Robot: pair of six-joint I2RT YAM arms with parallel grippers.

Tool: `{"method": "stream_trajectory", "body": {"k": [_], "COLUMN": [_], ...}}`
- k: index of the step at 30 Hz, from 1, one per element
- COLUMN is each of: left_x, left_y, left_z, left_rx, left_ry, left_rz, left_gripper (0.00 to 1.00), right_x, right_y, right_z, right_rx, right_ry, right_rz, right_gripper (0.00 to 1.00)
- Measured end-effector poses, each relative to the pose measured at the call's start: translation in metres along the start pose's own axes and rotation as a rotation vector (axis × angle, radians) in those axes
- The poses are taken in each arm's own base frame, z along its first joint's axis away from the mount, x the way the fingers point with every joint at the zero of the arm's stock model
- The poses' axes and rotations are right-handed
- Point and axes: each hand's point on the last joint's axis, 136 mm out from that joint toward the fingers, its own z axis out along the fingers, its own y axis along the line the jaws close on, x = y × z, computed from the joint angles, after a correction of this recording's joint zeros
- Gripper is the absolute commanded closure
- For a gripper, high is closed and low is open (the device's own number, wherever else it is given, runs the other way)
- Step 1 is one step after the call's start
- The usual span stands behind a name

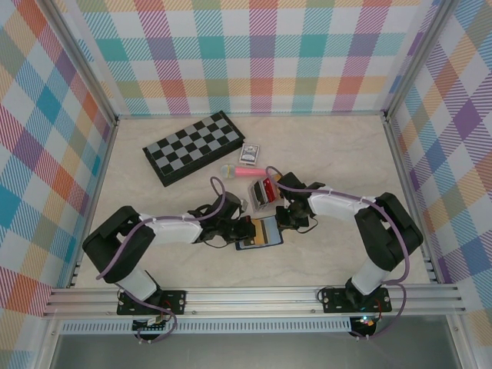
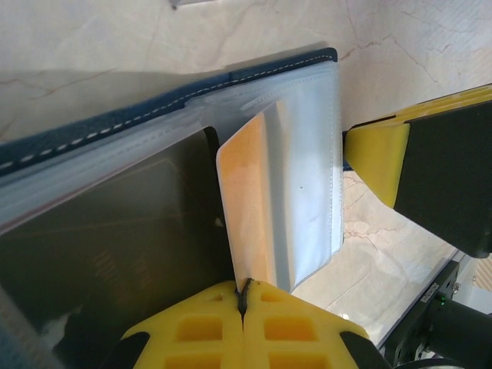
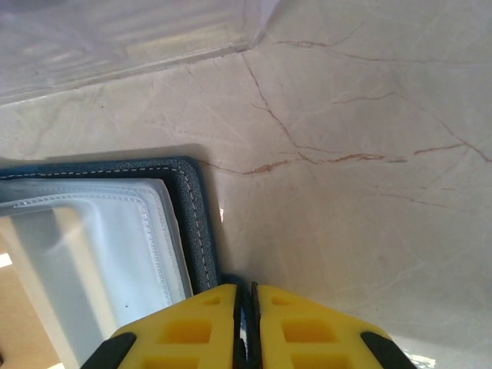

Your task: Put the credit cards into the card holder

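Nearest of all is the left gripper (image 2: 244, 296), its yellow fingers (image 2: 200, 330) clenched tight with no gap between them. They pinch an orange card that is partly in a clear plastic sleeve leaf belonging to the card holder (image 2: 177, 96). The card (image 2: 246, 207) stands tilted at that leaf, its lower corner running down to the pinch. Left of it, a dark panel shows through another clear sleeve; whether that is a card I cannot say.

The card holder lies spread open on the desk (image 3: 361, 231), between the two arms and toward the near edge. Its navy cover with pale stitching rims the sleeves. The right gripper (image 3: 246, 296) is slightly open around the navy edge at one corner of the cover, fingers on either side of it. From the left wrist, one of its yellow fingers sits just beside the sleeve leaf on the far side from the dark panel.

Just beyond the holder stands a clear plastic box (image 1: 264, 192) with more cards upright inside, a red one (image 1: 267, 188) facing out. A pink object (image 1: 246, 171) lies just behind the box, a white and grey pack of playing cards (image 1: 250, 154) a little further back, and a folded chessboard (image 1: 194, 147) lies slantwise to the left of those.
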Motion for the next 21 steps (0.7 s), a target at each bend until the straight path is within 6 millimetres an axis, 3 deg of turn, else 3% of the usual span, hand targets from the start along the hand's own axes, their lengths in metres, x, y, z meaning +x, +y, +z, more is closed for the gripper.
{"method": "stream_trajectory", "body": {"k": [7,21], "left_x": [-0.002,-0.002], "left_y": [0.001,-0.01], "left_z": [0.011,0.023], "left_rx": [-0.005,0.005], "left_ry": [0.015,-0.01], "left_rz": [-0.038,-0.098], "left_gripper": [0.99,0.84], "right_x": [0.001,0.006], "right_y": [0.0,-0.003], "right_z": [0.0,0.0], "right_rx": [-0.01,-0.028], "right_ry": [-0.008,-0.01], "right_rz": [0.016,0.101], "right_gripper": [0.89,0.9]}}
